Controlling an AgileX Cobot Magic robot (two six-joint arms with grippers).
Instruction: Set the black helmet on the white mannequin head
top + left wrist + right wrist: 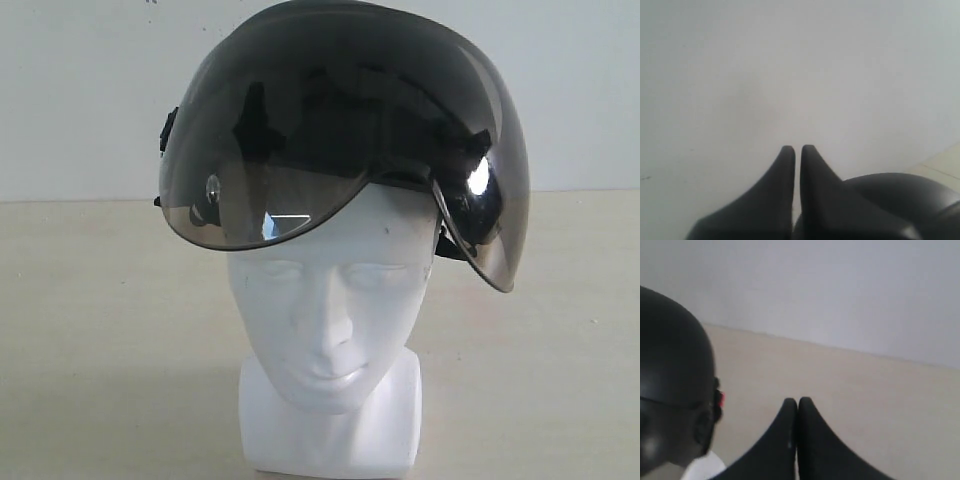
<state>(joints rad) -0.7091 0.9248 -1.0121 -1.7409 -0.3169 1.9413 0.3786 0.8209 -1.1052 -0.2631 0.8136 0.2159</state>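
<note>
The black helmet [345, 25] sits on top of the white mannequin head [325, 300], which stands upright facing the exterior camera. Its smoky visor [300, 150] is tipped up over the forehead and leaves the face bare. Neither gripper shows in the exterior view. In the left wrist view my left gripper [798, 148] is shut on nothing, beside the helmet's dark dome [895, 195]. My right gripper [797, 401] is also shut and empty; the helmet [670, 365] lies apart from it, with a sliver of the mannequin head [702, 470] below.
The mannequin stands on a beige tabletop [100, 330] that spreads to both sides. A plain white wall [80, 100] runs behind it. A small red mark [720, 398] shows on the helmet's side fitting.
</note>
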